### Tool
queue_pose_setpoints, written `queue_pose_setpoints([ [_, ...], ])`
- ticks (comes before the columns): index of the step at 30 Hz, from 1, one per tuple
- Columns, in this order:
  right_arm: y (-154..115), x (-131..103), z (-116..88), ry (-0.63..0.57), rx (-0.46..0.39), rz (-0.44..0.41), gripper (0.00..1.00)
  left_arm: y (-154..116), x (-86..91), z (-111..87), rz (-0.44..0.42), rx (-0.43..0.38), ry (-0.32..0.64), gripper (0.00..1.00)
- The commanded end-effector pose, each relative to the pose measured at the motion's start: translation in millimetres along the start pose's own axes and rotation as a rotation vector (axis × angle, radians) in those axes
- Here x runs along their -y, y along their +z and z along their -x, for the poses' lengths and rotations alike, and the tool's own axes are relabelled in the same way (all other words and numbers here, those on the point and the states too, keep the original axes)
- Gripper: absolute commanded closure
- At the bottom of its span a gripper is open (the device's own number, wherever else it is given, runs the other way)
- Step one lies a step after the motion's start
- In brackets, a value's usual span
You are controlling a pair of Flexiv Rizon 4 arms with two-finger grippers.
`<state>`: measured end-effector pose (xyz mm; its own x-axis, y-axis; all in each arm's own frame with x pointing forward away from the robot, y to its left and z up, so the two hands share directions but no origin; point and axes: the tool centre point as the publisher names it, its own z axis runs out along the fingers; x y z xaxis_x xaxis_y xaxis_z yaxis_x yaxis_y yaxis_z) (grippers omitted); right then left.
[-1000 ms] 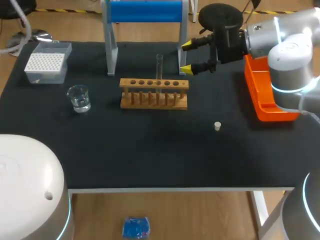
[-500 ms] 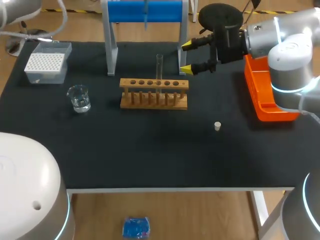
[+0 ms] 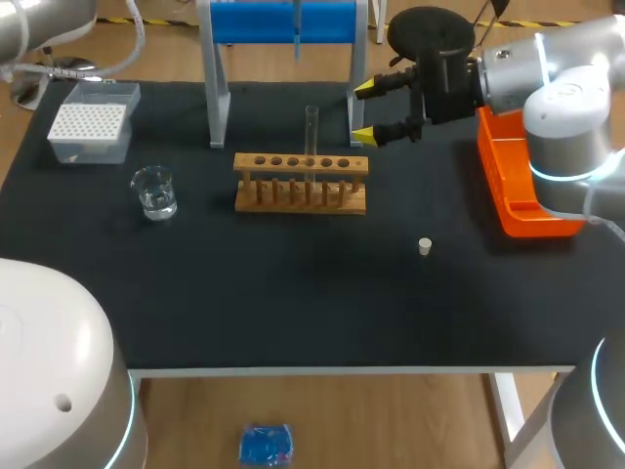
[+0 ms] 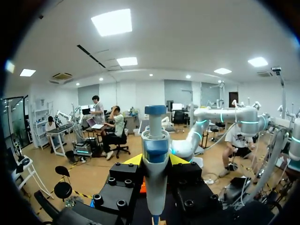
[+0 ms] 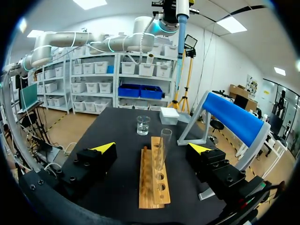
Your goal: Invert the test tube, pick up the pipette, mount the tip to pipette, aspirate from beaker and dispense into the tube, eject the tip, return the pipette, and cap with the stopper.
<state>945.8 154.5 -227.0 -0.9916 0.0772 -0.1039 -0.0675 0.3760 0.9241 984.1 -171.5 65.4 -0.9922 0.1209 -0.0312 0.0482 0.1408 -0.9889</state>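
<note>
My left gripper [image 4: 155, 161] is shut on the blue and white pipette [image 4: 155, 136], held upright high above the table. The pipette's thin shaft [image 3: 296, 29] shows in the head view in front of the blue stand [image 3: 254, 21]. In the right wrist view the pipette [image 5: 182, 21] hangs overhead on my left arm. A clear test tube [image 3: 312, 132] stands upright in the wooden rack [image 3: 301, 183]. My right gripper [image 3: 363, 110] is open just right of the tube, which lies ahead between its fingers [image 5: 152, 149]. The beaker [image 3: 154, 191], tip box [image 3: 91, 121] and white stopper [image 3: 425, 246] rest on the table.
An orange tray [image 3: 518, 186] sits at the right edge under my right arm. The blue stand's grey legs [image 3: 217, 107] stand behind the rack. The beaker [image 5: 143, 125] and tip box [image 5: 169, 115] lie beyond the rack [image 5: 154, 183] in the right wrist view.
The pipette's shaft has come into the head view and moved right across the blue stand. My left arm has shifted at the top left. The right arm has kept still.
</note>
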Motion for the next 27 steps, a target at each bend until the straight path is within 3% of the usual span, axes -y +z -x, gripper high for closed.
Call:
queue_pose_setpoints([
  [1,0.5,0.4,0.1,-0.001,0.001,0.0,0.0,-0.4,0.6,-1.6,0.002,0.003,0.0,1.0],
  [12,0.5,0.4,0.1,-0.001,0.001,0.0,0.0,-0.4,0.6,-1.6,0.002,0.003,0.0,1.0],
  [27,0.5,0.4,0.1,-0.001,0.001,0.0,0.0,29.6,-34.2,-8.7,-0.046,-0.009,-0.061,1.0],
])
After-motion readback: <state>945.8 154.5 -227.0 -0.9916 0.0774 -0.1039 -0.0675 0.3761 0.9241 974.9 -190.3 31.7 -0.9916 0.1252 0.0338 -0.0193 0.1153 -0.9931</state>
